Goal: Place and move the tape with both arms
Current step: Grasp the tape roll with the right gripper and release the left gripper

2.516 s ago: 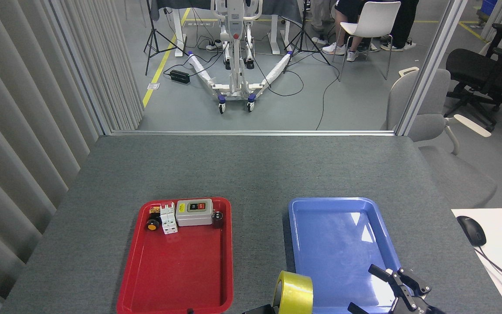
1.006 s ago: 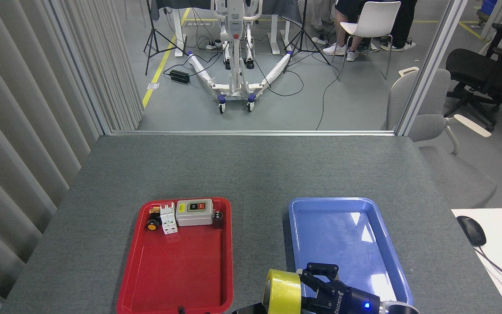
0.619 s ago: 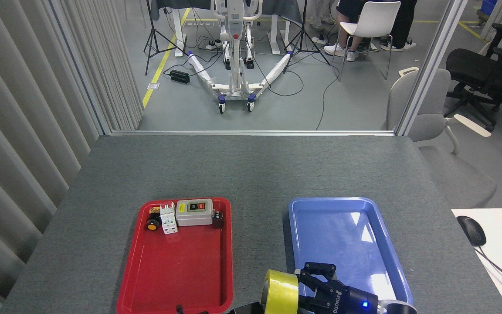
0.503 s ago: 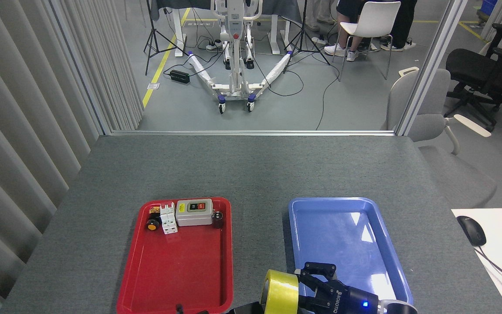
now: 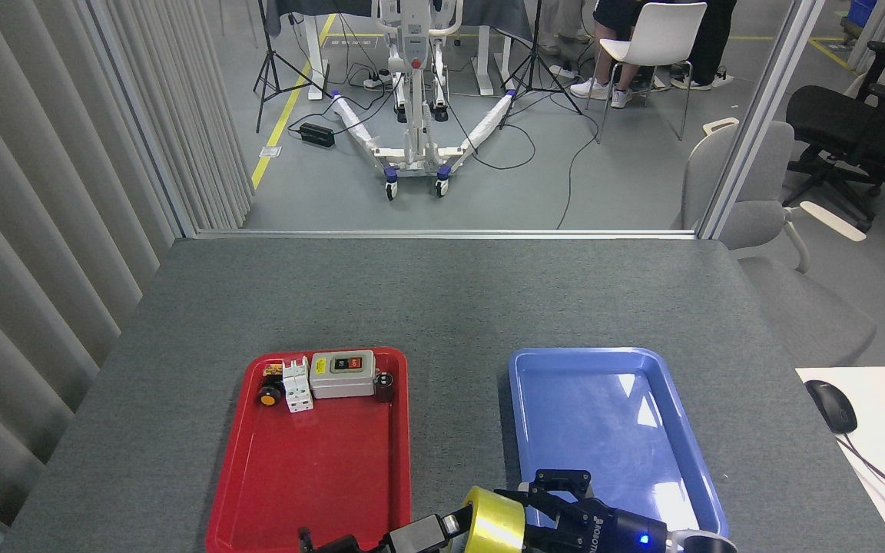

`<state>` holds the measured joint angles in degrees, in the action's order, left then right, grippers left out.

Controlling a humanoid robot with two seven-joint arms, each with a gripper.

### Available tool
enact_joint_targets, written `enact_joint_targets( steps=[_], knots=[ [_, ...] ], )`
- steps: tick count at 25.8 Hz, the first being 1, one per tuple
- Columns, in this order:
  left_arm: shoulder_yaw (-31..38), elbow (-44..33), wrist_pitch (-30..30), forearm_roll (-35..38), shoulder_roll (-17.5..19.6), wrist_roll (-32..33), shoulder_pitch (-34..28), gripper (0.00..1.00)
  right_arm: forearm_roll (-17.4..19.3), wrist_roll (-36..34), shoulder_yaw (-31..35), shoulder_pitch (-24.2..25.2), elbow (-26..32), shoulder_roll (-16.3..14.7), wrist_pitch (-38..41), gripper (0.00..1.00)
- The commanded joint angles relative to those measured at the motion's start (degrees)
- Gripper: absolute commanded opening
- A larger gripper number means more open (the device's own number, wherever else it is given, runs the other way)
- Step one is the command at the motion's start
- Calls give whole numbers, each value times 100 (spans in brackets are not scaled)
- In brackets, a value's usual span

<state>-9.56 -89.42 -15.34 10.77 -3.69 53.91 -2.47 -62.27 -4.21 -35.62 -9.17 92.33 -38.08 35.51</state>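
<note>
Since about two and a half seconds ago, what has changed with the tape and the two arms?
The right claw swung left from the blue tray's near right corner and now sits against the tape, fingers closing around it. The left claw has come up into view from the bottom edge, touching the tape's left side. The tape dropped and tilted slightly. The red tray and its parts stayed put.

yellow tape (image 5: 495,526), red tray (image 5: 312,491), blue tray (image 5: 604,415), grey table (image 5: 442,299), black right gripper (image 5: 546,503) with blue light
</note>
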Motion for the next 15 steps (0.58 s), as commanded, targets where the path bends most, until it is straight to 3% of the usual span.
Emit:
enact_joint_targets(
  steps=[1,7,11,15],
  knots=[
    [34,66,-101,-13,-9,5,36,100,-5,-115,2,-5,4,11,-18,22],
    [341,259,-321,57,-62,-83,62,100,4,-115,2,-5,4,29,-9,22],
    [728,232,-409,822,-97,-935,62,100,31,-115,99,-5,4,29,61,22],
    [1264,268,-1771,2158,-97,-1876,44,100,66,-115,697,91,4,29,131,22]
  ],
)
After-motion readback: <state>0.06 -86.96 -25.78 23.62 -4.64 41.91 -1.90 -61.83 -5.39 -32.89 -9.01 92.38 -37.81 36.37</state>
